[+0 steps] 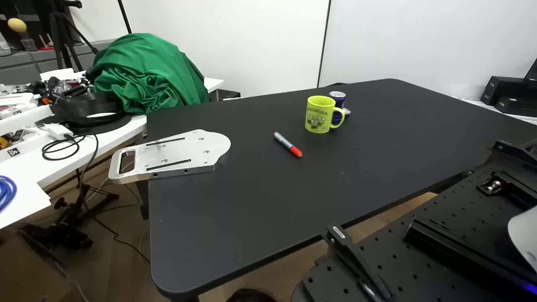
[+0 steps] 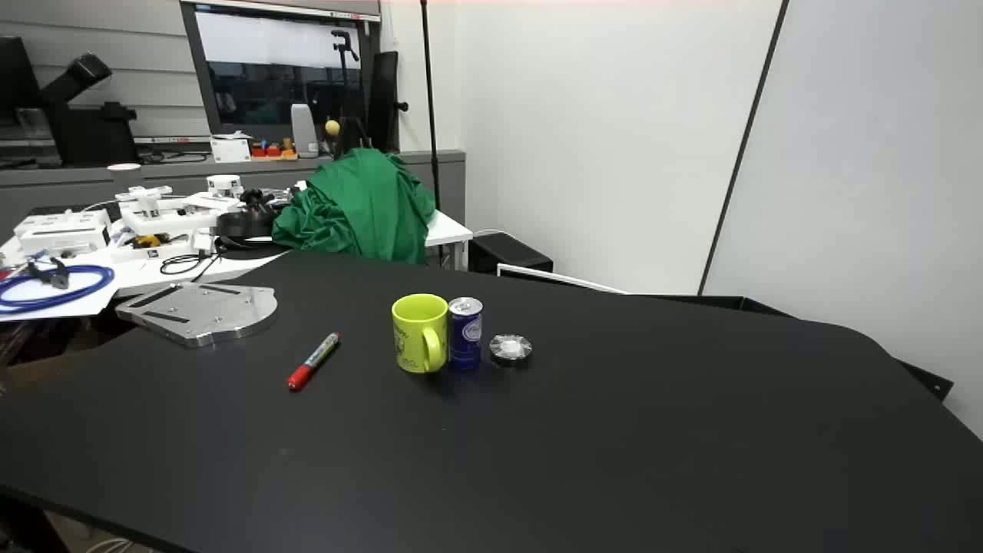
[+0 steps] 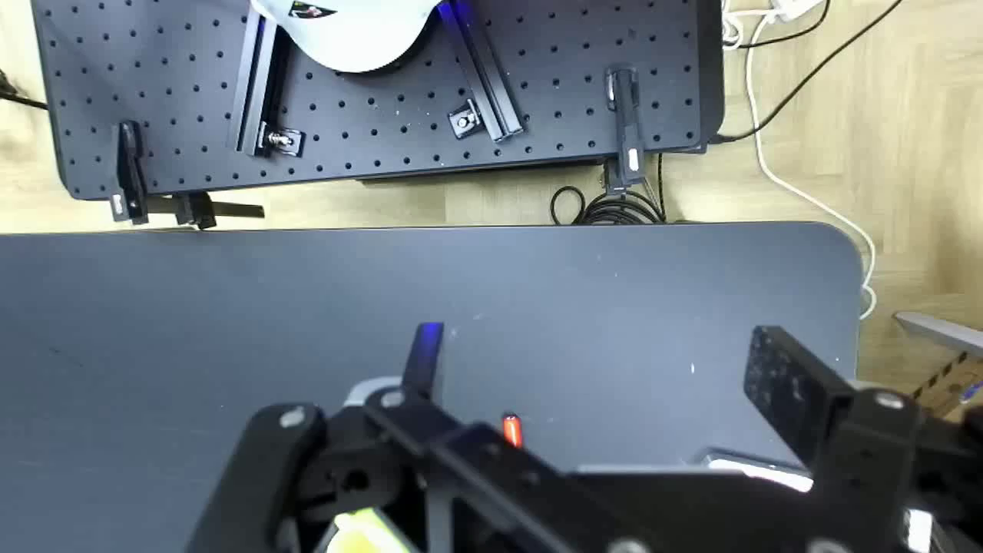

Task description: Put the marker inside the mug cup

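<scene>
The marker [image 1: 288,144] lies flat on the black table in both exterior views [image 2: 314,361]. It has a red cap and a grey printed barrel. In the wrist view only its red end [image 3: 512,430] shows, the rest hidden behind a gripper finger. The yellow-green mug [image 1: 317,115] stands upright beside the marker, also in an exterior view [image 2: 409,338], handle on its side. A bright yellow-green part of it [image 3: 365,534] shows at the wrist view's bottom edge. My gripper [image 3: 599,329] is open and empty, fingers wide apart above the table. It is out of both exterior views.
A blue can [image 2: 465,338] stands close beside the mug, and a small round silver-topped object [image 2: 511,349] lies beyond the can. A metal plate with a handle slot [image 1: 184,153] lies at the table's [image 1: 251,209] edge. A perforated black base [image 3: 369,130] sits across a gap from the table.
</scene>
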Tool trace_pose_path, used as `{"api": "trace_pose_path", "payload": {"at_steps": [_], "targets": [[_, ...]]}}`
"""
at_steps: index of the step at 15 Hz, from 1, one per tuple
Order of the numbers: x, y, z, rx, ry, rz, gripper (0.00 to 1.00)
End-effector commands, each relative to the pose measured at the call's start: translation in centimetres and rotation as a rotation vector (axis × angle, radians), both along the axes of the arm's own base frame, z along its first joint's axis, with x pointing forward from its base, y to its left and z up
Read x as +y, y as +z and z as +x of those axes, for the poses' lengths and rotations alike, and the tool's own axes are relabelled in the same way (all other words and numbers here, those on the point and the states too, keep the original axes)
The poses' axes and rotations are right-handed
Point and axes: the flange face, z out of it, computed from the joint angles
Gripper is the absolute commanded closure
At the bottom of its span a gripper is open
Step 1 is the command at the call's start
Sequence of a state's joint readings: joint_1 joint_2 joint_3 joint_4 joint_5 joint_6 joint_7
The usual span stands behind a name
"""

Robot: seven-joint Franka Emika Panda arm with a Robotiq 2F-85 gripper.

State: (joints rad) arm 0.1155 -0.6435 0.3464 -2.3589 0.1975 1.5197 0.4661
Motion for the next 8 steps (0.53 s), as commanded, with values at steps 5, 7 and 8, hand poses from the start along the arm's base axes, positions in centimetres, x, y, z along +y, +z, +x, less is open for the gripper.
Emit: {"api": "trace_pose_path", "payload": {"at_steps": [5,7,8], "targets": [[-0.1,0.1,0.5,-0.021,0.028,0.006,0.00],[-0.5,0.4,2.0,-0.096,0.087,-0.001,0.00],[-1.0,0.5,3.3,-0.136,0.136,0.002,0.00]]}}
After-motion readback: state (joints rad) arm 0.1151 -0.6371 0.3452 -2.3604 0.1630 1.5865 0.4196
